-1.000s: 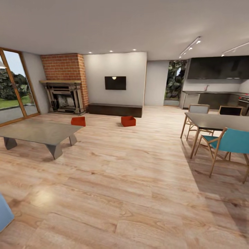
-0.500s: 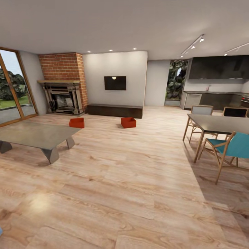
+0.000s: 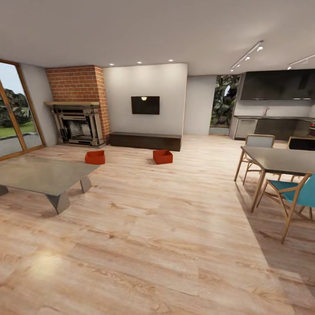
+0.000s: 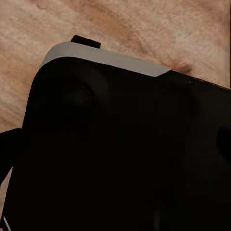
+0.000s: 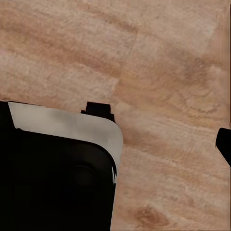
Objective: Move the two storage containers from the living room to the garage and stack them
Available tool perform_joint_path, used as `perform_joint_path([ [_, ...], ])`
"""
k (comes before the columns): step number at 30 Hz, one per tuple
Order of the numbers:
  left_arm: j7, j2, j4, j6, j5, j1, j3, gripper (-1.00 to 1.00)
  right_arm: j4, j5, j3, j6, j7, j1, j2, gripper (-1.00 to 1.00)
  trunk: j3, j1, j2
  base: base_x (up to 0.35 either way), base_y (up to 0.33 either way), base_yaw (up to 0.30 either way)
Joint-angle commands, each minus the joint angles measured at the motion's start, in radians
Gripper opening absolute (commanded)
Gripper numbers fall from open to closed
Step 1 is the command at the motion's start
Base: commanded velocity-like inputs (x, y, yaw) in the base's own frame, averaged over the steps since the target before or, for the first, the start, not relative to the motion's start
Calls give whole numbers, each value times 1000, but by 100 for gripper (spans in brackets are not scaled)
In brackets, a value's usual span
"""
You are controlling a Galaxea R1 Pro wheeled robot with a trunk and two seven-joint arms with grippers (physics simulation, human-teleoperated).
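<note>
Presently both storage containers sit on the pale wood-plank floor (image 3: pixel 166 227) of the living room, far across the room from the robot in the head view. One container (image 3: pixel 95 157) lies toward the brick fireplace (image 3: pixel 78 107), just past the far corner of the low grey coffee table (image 3: pixel 39 175). The other container (image 3: pixel 162 156) lies in front of the long dark bench (image 3: pixel 145 141), roughly below the black wall TV (image 3: pixel 145 105). The two tubs are well apart from each other, both upright with open tops (interior detail too small to make out).

Neither container is near an arm. The left wrist view shows a large black robot body panel with a pale grey edge (image 4: pixel 106 55) over plank flooring; the right wrist view shows a similar black panel with a grey edge (image 5: pixel 67 127) at one side and bare planks beyond. From these pictures I cannot tell whether either gripper's jaws stand wide or narrow, and nothing is seen held.

Outward from the containers: a glazed door with wooden frame (image 3: pixel 15 111) stands at the left of the fireplace. At the right of the head view are a dark dining table (image 3: pixel 280 158), a teal chair (image 3: pixel 297 194) and a grey-backed chair (image 3: pixel 259 142). Behind them runs a dark kitchen unit (image 3: pixel 275 103).
</note>
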Motion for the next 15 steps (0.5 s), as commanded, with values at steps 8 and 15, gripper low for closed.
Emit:
perform_joint_path([
  [8,1,0,0,-2,3,0,3,100,3,-9,9,-6,-1,-1,0,100,-1,1,0,326,0,0],
  [15,1,0,0,-2,3,0,3,100,3,-9,9,-6,-1,-1,0,100,-1,1,0,326,0,0],
])
